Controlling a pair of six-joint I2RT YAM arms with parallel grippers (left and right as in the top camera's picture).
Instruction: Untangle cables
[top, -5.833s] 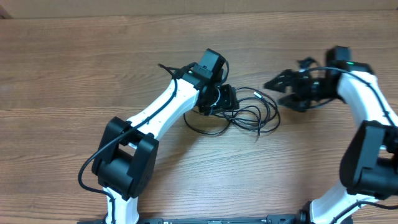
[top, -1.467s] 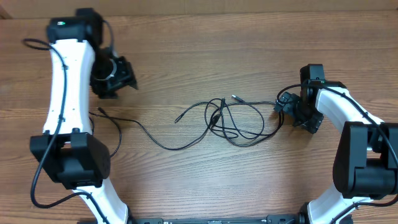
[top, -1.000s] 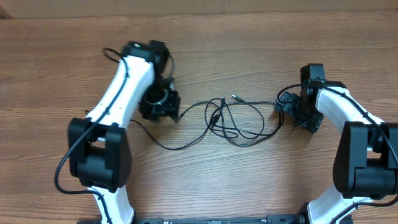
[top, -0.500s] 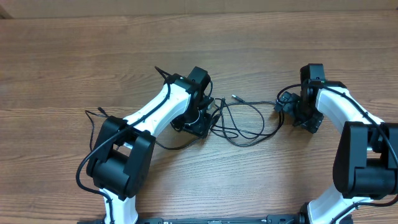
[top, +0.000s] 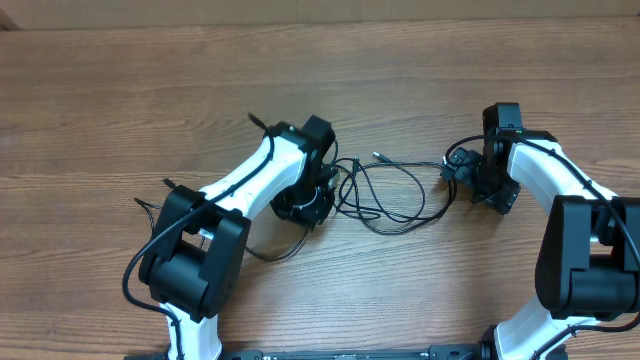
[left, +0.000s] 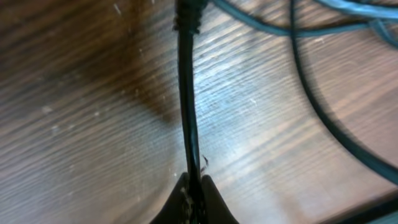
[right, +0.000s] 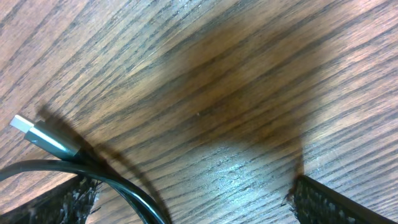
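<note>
At table (top: 100, 100) centre: cables (top: 392, 196), judged limp, light, best taken near plugs (right: 43, 138); one pinched by left gripper (left: 193, 191); right gripper (top: 478, 183) spread.

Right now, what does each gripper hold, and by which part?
Left gripper pinches a cable along its thin cord; right gripper, open, holds nothing.

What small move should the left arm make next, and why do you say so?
Probably draw the left gripper slowly leftward, away from the crossed loops. Its jaws are shut on one black cable strand, and those loops lie overlapped right beside it; a gentle pull may slide that strand free.
</note>
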